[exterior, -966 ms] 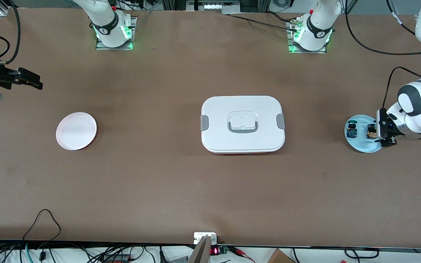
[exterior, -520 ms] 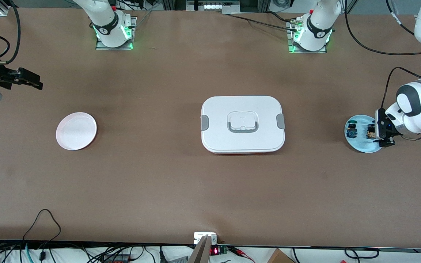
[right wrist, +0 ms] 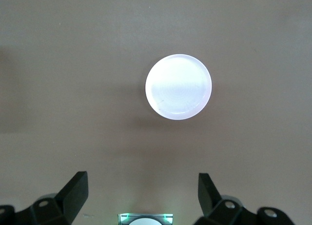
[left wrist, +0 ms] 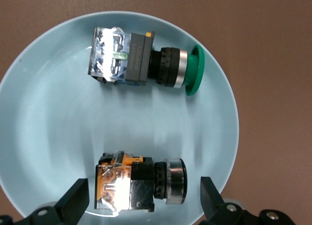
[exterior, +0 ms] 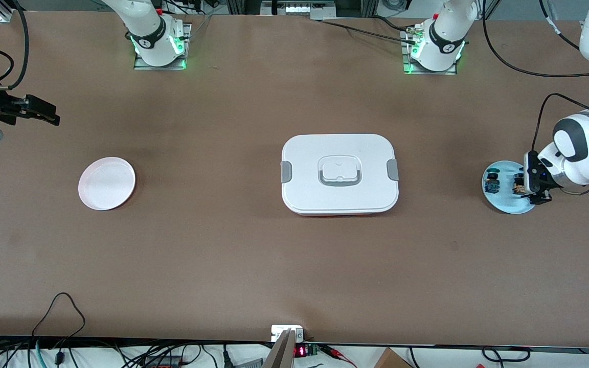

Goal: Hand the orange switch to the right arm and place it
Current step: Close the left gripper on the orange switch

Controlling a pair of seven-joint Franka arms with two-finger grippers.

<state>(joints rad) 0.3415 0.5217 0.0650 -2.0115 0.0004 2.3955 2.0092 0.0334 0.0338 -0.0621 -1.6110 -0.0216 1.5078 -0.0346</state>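
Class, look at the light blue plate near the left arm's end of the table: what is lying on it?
Two push-button switches lie on the light blue plate, apart: the orange switch and a green-capped switch. The left gripper hangs over the orange one, jaws open. Their undersides are hidden.

On the desk (exterior: 223, 245), the left gripper (exterior: 536, 193) hangs over the blue plate (exterior: 504, 202), its fingers just beside the orange switch (exterior: 518, 184); a green-capped switch (exterior: 491, 183) lies on the plate past it. The right gripper (exterior: 49, 116) waits well away from the white plate (exterior: 106, 183), with a lidded white box (exterior: 339, 174) mid-desk between the plates.

glossy blue plate (left wrist: 29, 112), matt brown table (exterior: 223, 255), shiny metal switch collar (left wrist: 174, 181)
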